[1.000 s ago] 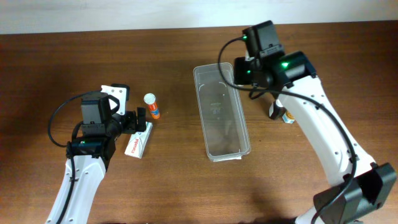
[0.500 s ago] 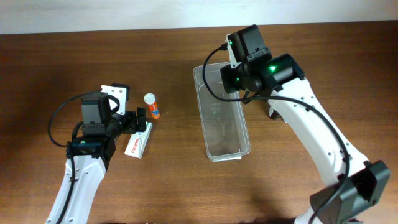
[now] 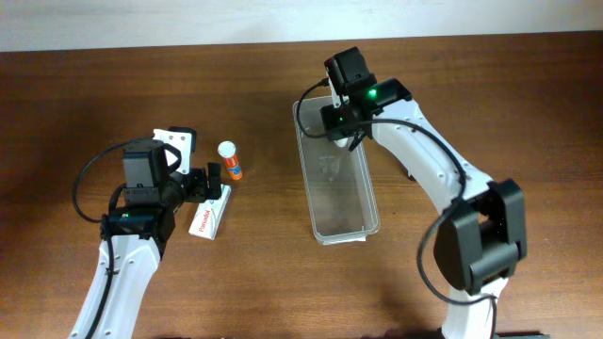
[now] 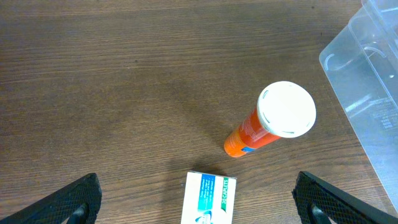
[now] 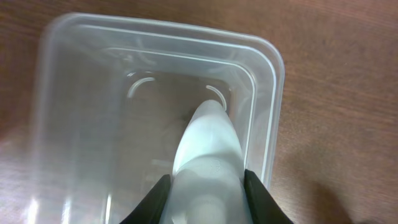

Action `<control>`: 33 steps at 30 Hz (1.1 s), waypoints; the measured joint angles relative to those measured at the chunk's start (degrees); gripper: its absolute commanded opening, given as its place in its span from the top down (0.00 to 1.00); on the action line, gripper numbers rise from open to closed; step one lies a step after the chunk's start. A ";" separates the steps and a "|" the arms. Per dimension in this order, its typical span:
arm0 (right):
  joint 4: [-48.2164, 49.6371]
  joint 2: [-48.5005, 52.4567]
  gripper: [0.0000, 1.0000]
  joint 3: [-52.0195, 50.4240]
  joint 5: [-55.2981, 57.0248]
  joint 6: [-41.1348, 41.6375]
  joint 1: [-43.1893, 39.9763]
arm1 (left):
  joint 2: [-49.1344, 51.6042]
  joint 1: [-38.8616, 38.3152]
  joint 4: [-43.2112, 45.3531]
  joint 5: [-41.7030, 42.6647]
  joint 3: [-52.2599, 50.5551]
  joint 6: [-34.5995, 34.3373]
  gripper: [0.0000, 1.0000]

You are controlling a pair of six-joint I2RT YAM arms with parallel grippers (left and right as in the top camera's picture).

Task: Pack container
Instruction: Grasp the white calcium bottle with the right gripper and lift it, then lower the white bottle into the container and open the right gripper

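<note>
Table (image 3: 236,282); white tube (image 5: 208,149) near container (image 5: 161,30) wall

Overhead slanted down on table (image 3: 113,75), wrist views close, angled downward, container (image 3: 341,207) in all three (left: corner only)

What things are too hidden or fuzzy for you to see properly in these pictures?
1. The smooth white rounded object in the right gripper: right wrist view, blurred and cut off by the bottom edge, so unidentifiable.
2. That object, overhead view: hidden beneath the black wrist camera.
3. The white and teal cardboard box: left wrist view, bottom edge cuts it off; print too small.
</note>
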 measured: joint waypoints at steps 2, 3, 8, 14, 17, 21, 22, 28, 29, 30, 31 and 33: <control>0.42 1.36 0.74 0.00 0.00 0.57 -0.42 | 0.00 0.00 0.00 0.00 0.00 0.00 0.01; 0.68 2.01 0.74 0.00 0.00 0.81 -0.57 | 0.00 0.00 0.00 0.02 0.00 0.00 0.00; 3.19 2.58 0.62 0.00 -0.04 1.20 -0.72 | 0.00 0.00 0.00 0.00 0.00 0.00 0.01; 3.39 2.58 0.25 0.15 -1.25 1.38 -0.70 | 0.00 0.00 0.00 0.00 0.00 0.00 0.00; 2.25 2.56 0.25 0.20 -2.16 1.60 -0.72 | 0.00 0.00 0.00 0.00 0.00 0.00 0.01; 0.22 0.96 0.24 0.20 -3.08 2.51 -0.72 | 0.00 0.00 0.00 0.00 0.00 0.00 0.01; -0.39 -0.02 0.24 0.20 -3.26 2.56 -0.72 | 0.00 0.00 0.02 0.00 0.00 0.00 0.01; -6.12 -12.15 0.22 0.52 -1.53 2.75 -0.79 | 0.00 0.00 0.00 0.00 0.00 0.00 0.01; -8.13 -14.75 0.22 0.87 -0.15 2.82 -1.03 | 0.00 0.00 -0.02 0.02 0.00 0.00 0.01; -9.66 -16.17 0.22 1.16 0.85 3.10 -1.38 | 0.00 0.00 0.00 0.00 0.00 0.00 0.01; -11.58 -17.49 0.22 1.51 2.01 3.63 -1.99 | 0.00 0.00 0.00 0.00 0.00 0.00 0.01; -15.06 -19.12 0.25 1.88 3.98 4.74 -4.42 | 0.00 0.00 0.00 0.00 0.00 0.00 0.01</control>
